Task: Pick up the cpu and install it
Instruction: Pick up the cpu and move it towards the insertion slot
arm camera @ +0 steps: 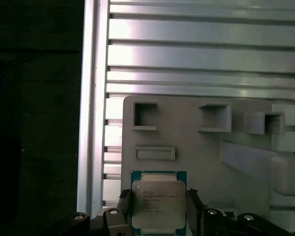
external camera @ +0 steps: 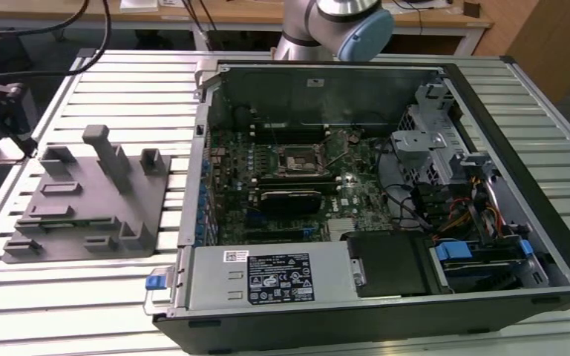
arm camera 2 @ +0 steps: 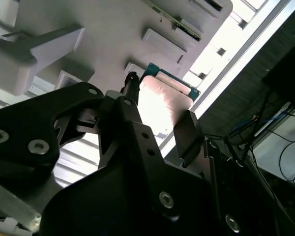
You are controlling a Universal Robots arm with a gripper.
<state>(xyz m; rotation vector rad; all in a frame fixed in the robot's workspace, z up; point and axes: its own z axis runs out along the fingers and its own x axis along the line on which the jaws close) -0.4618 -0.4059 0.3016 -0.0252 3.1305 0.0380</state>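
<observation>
slatted table [arm camera: 187, 54] | hand [arm camera: 160, 197] grips cpu [arm camera: 159, 216] | cpu print [arm camera: 155, 200] illegible

**Tool clamped on the cpu**

The tool [arm camera: 158, 209] held the cpu [arm camera: 159, 196] by two opposite edges. In the first wrist view one dark finger [arm camera: 193, 206] sat against each side of the cpu, and its top face lay bare between them. In the second wrist view a slim finger [arm camera 2: 130, 91] met one edge of the cpu and a broader one stood at the opposite edge. The jaws were drawn in only as far as the cpu let them. In the exterior view a grey arm joint [external camera: 315, 22] with a pale blue cap [external camera: 359, 33] showed, bent over.
</observation>
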